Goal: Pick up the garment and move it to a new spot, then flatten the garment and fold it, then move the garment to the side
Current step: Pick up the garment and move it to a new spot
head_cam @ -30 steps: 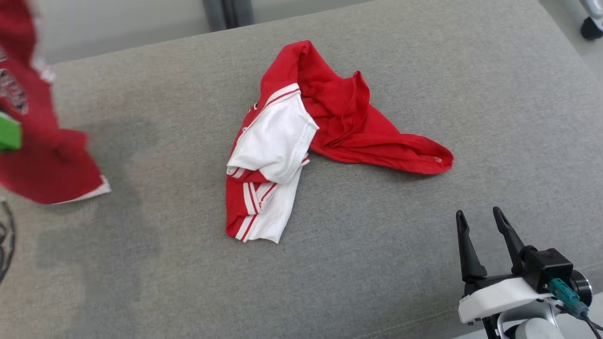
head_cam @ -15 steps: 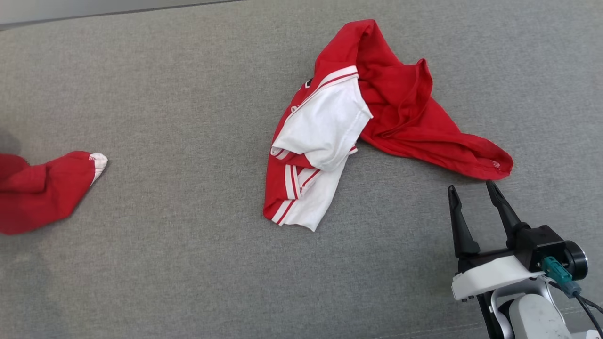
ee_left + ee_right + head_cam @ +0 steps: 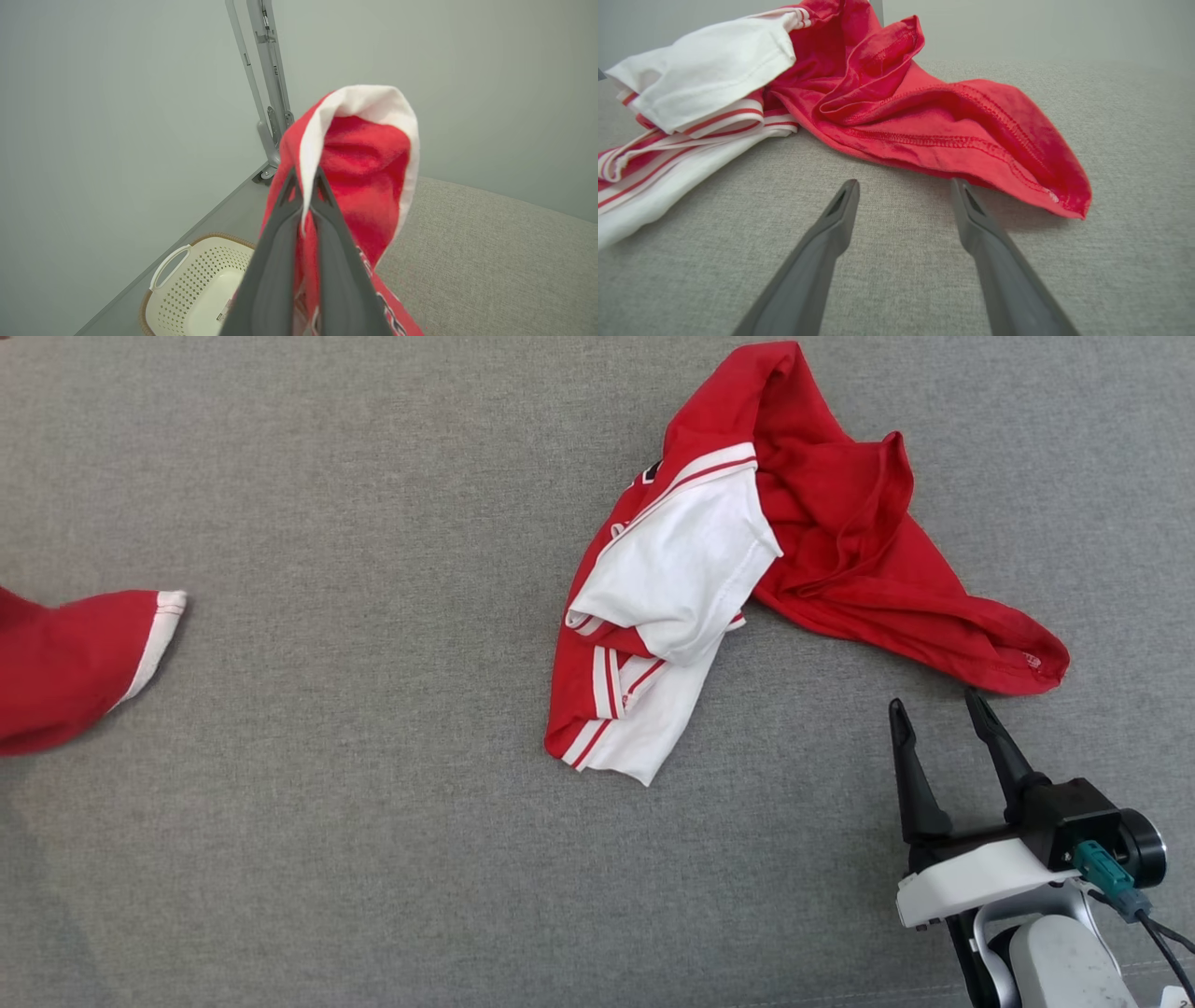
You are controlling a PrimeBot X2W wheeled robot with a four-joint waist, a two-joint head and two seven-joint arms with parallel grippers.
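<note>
While the L claw (image 3: 306, 181) is clenched on the white-trimmed edge of a red garment (image 3: 369, 163), that garment's lower end shows at far left over the grey fabric cushion (image 3: 373, 821). R claw (image 3: 936, 702) is released, empty, fingers apart, low at the near right. Its tips are just short of the red hem of a crumpled red-and-white shirt (image 3: 747, 560), centre-right. Perforated cream basket (image 3: 196, 284) sits on the floor beyond.

left gripper (image 3: 306, 186), fingers clamped together (on red garment (image 3: 369, 158)), right gripper (image 3: 934, 702), fingers spread wide
</note>
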